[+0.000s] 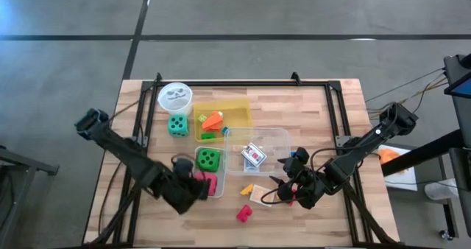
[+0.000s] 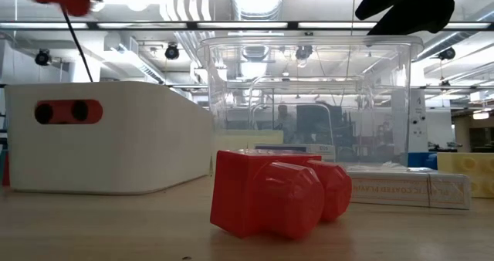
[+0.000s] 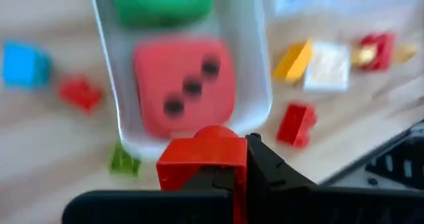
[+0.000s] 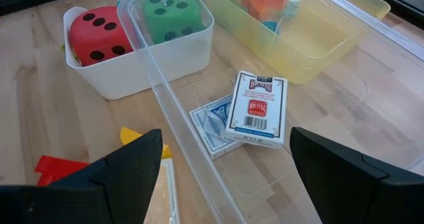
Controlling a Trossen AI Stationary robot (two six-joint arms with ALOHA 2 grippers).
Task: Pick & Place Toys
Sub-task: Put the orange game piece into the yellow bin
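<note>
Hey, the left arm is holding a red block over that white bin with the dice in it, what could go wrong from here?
1. The white bin already holds a red die and a green die, filling it. Dropped there, the red block in the left gripper may bounce out.
2. The block is held at the bin's near rim, so it could fall outside.
3. The right gripper, open by the clear box, might bump it.
</note>
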